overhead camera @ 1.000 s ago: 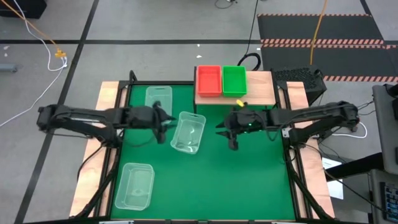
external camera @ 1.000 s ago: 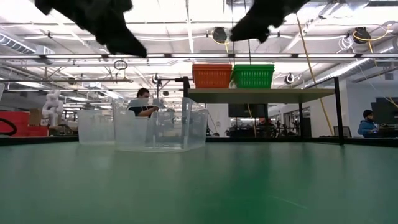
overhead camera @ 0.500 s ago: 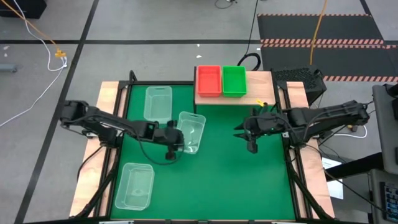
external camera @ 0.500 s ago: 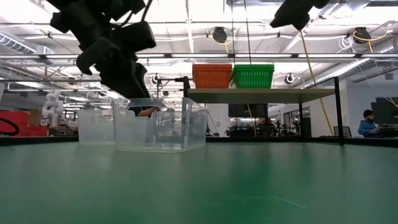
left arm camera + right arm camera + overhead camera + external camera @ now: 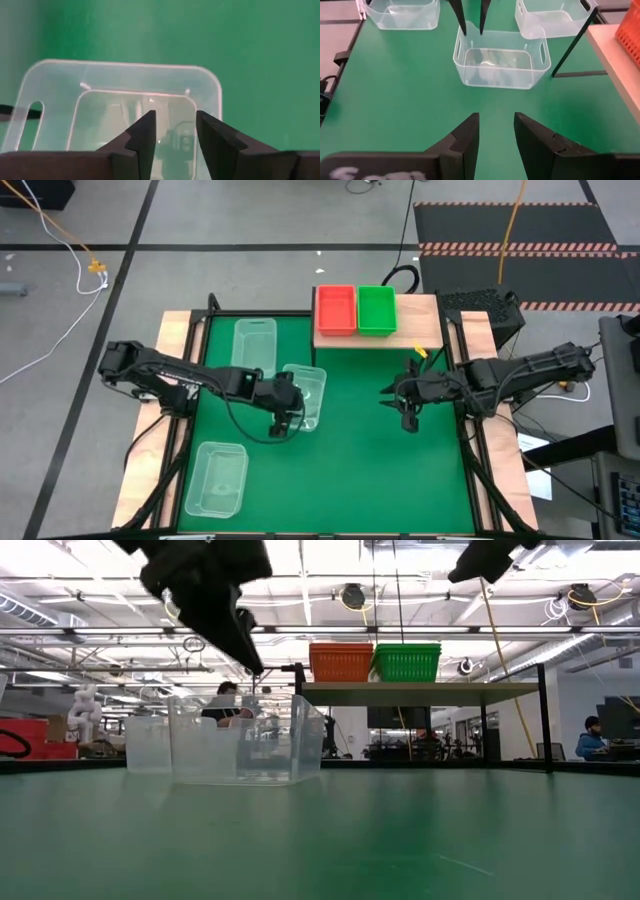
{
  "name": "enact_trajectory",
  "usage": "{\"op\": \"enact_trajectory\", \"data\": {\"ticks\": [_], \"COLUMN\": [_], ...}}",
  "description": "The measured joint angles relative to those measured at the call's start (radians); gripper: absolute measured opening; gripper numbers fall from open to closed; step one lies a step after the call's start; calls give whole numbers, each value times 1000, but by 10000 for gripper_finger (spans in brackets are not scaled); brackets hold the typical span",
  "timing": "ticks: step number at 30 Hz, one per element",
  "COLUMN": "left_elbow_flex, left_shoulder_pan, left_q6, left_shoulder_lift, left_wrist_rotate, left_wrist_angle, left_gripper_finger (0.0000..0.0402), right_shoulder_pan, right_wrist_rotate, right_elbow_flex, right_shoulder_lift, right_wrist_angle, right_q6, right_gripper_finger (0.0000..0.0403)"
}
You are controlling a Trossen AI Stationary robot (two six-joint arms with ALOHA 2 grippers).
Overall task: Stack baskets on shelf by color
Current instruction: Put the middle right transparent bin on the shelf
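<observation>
Squared up since a second ago, the middle clear basket (image 5: pixel 304 394) sits on the desk in front of the shelf (image 5: pixel 420 320). Left gripper (image 5: pixel 285 423) hovers over its near rim, jaws spread; right gripper (image 5: pixel 408 417) waits beside, jaws spread.

I see glossy clear plastic rectangular baskets (image 5: pixel 303 394) on a matt green table mat (image 5: pixel 370 460), beside a pale bare-wood shelf (image 5: pixel 420 325)

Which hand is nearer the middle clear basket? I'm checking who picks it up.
Left. The left hand hangs open right over the middle clear basket's near rim; the right hand hovers open above the mat, well off to its side.
</observation>
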Motion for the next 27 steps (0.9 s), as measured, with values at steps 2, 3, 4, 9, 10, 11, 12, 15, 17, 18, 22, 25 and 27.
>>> {"op": "enact_trajectory", "data": {"ticks": [2, 3, 4, 9, 10, 11, 12, 15, 17, 18, 22, 25, 27], "left_elbow_flex": [19, 19, 13, -13, -11, -11, -11, -11, -12, -10, -11, -11, -9], "left_shoulder_pan": [-12, -16, -21, -58, -62, -67, -70, -71, -70, -70, -70, -70, -71], "left_q6": [-13, -18, -23, -47, -56, -65, -79, -99, -101, -100, -101, -104, -104], "left_shoulder_lift": [0, 2, 12, 107, 123, 137, 150, 196, 210, 215, 218, 205, 198], "left_wrist_rotate": [1, 4, 17, 39, 36, 32, 27, 22, 20, 19, 19, 22, 24], "left_wrist_angle": [11, 53, 98, 114, 119, 110, 97, 95, 91, 104, 93, 91, 97], "left_gripper_finger": [159, 168, 179, 228, 234, 238, 239, 230, 207, 190, 95, 21, 12], "right_shoulder_pan": [4, 10, 17, 58, 66, 74, 79, 105, 126, 140, 179, 192, 197], "right_wrist_rotate": [3, 18, 41, 173, 181, 182, 182, 199, 254, 286, 333, 333, 333], "right_elbow_flex": [0, 0, 0, 0, 0, 0, 0, 0, -1, -9, -76, -134, -166], "right_shoulder_lift": [0, -2, -4, -25, -32, -39, -48, -77, -98, -112, -178, -224, -249], "right_wrist_angle": [-19, -33, -50, -153, -171, -187, -197, -240, -268, -274, -284, -284, -282], "right_q6": [4, 3, 4, 50, 63, 76, 86, 125, 156, 173, 223, 265, 295], "right_gripper_finger": [116, 116, 116, 116, 116, 116, 116, 116, 116, 116, 113, 99, 85]}}
